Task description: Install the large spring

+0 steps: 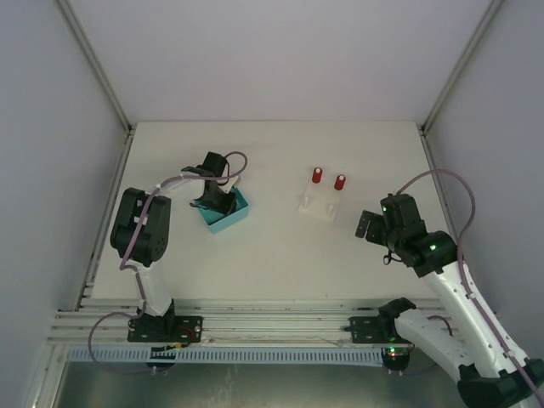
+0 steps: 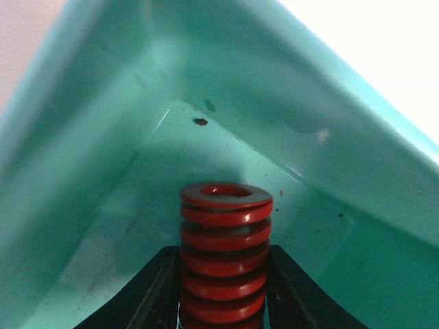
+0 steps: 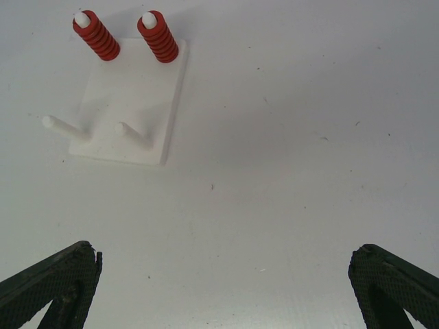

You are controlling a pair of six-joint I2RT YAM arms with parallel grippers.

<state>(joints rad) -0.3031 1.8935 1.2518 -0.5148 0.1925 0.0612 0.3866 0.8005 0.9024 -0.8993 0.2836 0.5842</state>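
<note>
The large spring (image 2: 225,240) is a thick red coil, standing between my left gripper's (image 2: 223,288) black fingers (image 2: 161,288), which press on both its sides inside the teal bin (image 2: 103,137). From the top view the left gripper (image 1: 212,197) reaches down into that bin (image 1: 235,219). The white peg plate (image 3: 130,103) lies ahead of my right gripper (image 3: 223,288), whose fingertips (image 3: 62,277) stand wide apart with nothing between them. Two smaller red springs (image 3: 96,35) (image 3: 158,38) sit on the plate's far pegs. Its two near pegs (image 3: 65,127) (image 3: 134,135) are bare.
The plate (image 1: 320,206) rests at mid table, right of the bin, with the right gripper (image 1: 371,228) just to its right. White walls close in the table on three sides. A metal rail (image 1: 255,327) runs along the near edge.
</note>
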